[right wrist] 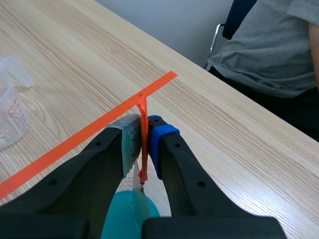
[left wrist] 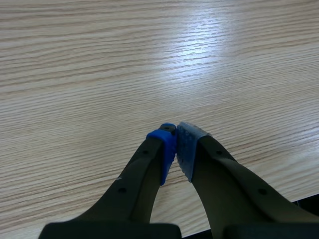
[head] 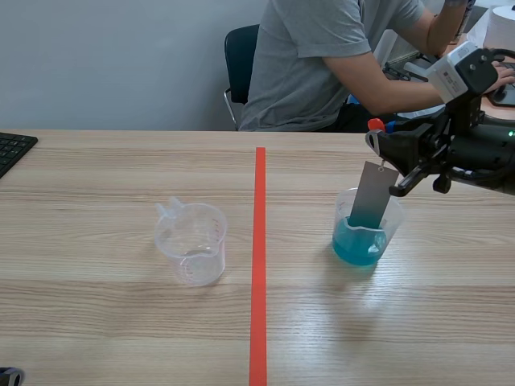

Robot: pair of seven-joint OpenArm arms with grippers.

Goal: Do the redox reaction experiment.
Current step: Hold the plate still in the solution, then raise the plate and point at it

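A clear beaker of blue liquid (head: 364, 240) stands right of the red tape line. A grey metal plate (head: 372, 195) hangs in it, lower end dipped into the liquid. The plate hangs from an orange-red string (right wrist: 143, 149), and my right gripper (head: 385, 146) is shut on that string just above the beaker. In the right wrist view the string runs between the right gripper's (right wrist: 143, 123) pads, with the blue liquid (right wrist: 124, 221) below. An empty clear beaker (head: 193, 242) sits left of the line. My left gripper (left wrist: 177, 138) is shut on nothing, low over bare table.
A person in a grey shirt (head: 322, 56) sits across the table, arm stretched toward the far right. A black keyboard (head: 11, 149) lies at the table's far left edge. The red tape line (head: 259, 265) runs down the middle of the wooden table (head: 105, 322).
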